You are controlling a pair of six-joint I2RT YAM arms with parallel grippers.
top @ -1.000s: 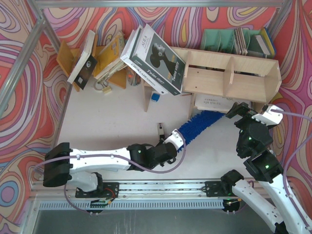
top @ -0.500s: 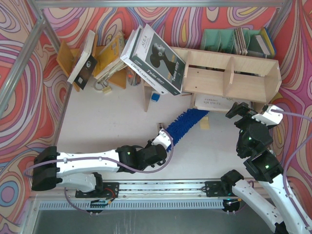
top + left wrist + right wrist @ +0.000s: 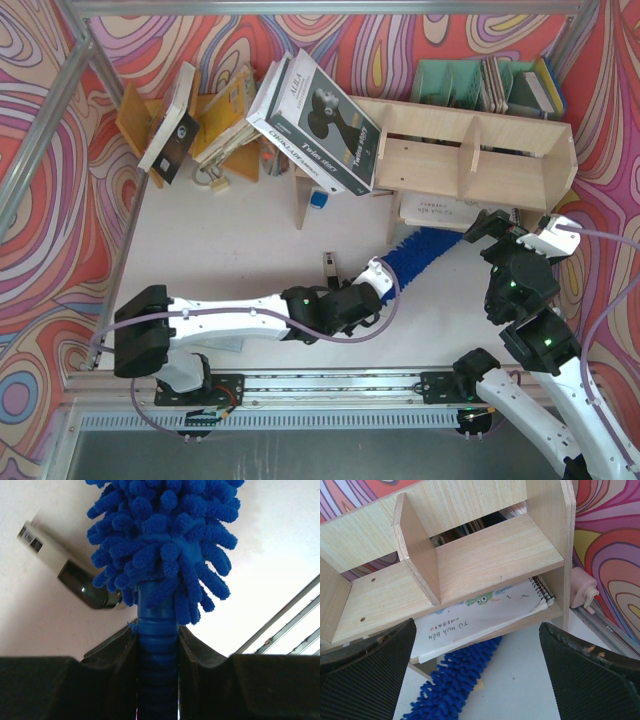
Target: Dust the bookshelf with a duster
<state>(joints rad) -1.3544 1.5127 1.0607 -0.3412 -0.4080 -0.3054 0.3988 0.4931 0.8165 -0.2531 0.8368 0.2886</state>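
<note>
the white table (image 3: 230, 250) carries the plywood bookshelf (image 3: 470, 160) at back right, green file holders (image 3: 450, 80) behind it, and an orange book rack (image 3: 132, 118) at back left. a small blue cube (image 3: 318, 199) and a black-and-silver tool (image 3: 328, 263) lie mid-table. the duster (image 3: 425, 248) lies at the bookshelf's foot.

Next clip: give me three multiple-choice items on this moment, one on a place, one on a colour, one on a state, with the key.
1. Where is the head of the fluffy bright-blue microfibre duster? A at the foot of the wide pale plywood bookshelf; B on the bookshelf's top; C out of view.
2. What colour is its ribbed handle? A black; B blue; C silver.
3. How is the right tool? A shut on the duster; B shut, empty; C open, empty.
Key: 1 A, its fibres show below the lowest board; 2 B, blue where the left tool clamps it; 3 C, its fingers stand wide apart, nothing between.
</note>
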